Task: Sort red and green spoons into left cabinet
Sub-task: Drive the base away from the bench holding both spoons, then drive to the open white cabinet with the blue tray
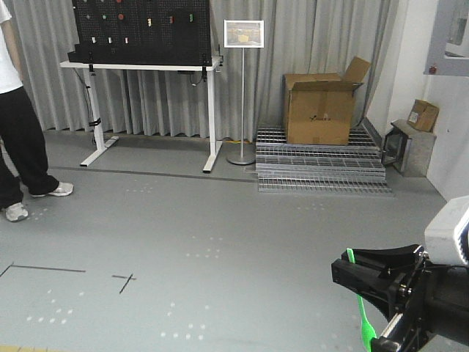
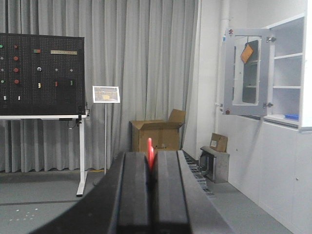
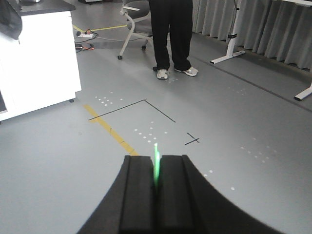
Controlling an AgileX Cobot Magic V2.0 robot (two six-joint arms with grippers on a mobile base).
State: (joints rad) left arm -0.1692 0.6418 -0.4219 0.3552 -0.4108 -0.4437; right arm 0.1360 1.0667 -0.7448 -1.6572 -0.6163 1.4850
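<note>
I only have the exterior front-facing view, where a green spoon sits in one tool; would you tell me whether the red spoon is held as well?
Observer: Yes, the left wrist view shows the left tool shut on the red spoon.
Operator: Thank you. Is a cabinet's inside visible?
Observer: That view shows a white wall cabinet, door open, shelves exposed.
Operator: And the green spoon's grip?
Observer: The right wrist view shows the right tool shut on the green spoon.

Open floor (image 1: 220,235) ahead of right gripper (image 3: 156,163)
It lies bare before the cardboard box (image 1: 320,110); sign stand (image 1: 242,95) and pegboard table (image 1: 139,66) stand left of the box, a person (image 1: 22,139) farther left.
</note>
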